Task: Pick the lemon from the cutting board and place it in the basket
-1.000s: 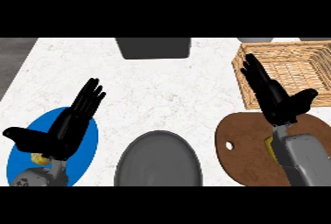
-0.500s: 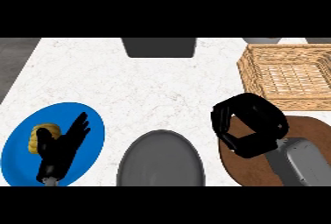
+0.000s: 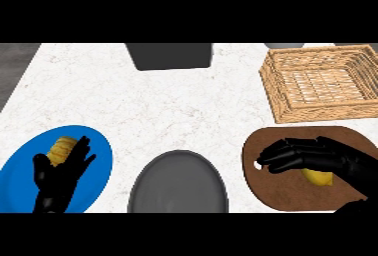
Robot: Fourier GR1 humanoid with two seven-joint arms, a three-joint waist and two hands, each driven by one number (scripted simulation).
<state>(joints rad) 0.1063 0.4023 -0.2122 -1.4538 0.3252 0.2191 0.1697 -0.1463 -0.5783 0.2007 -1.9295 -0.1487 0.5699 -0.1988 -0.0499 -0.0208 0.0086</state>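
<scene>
The yellow lemon (image 3: 317, 176) lies on the round brown cutting board (image 3: 284, 192) at the lower right. My right hand (image 3: 325, 157) is over it with fingers stretched out over it, so only the lemon's lower part shows. The woven basket (image 3: 284, 107) stands just beyond the board at the upper right, with nothing inside. My left hand (image 3: 60, 176) rests at the lower left, fingers straight, over a blue plate.
The blue plate (image 3: 100, 150) holds a yellow ribbed food item (image 3: 60, 149) beside my left hand. A grey plate (image 3: 177, 182) lies at the bottom centre. A dark grey container (image 3: 170, 55) stands at the counter's far edge.
My right hand came back from above the basket and settled down onto the lemon on the board. My left hand sank lower over the blue plate.
</scene>
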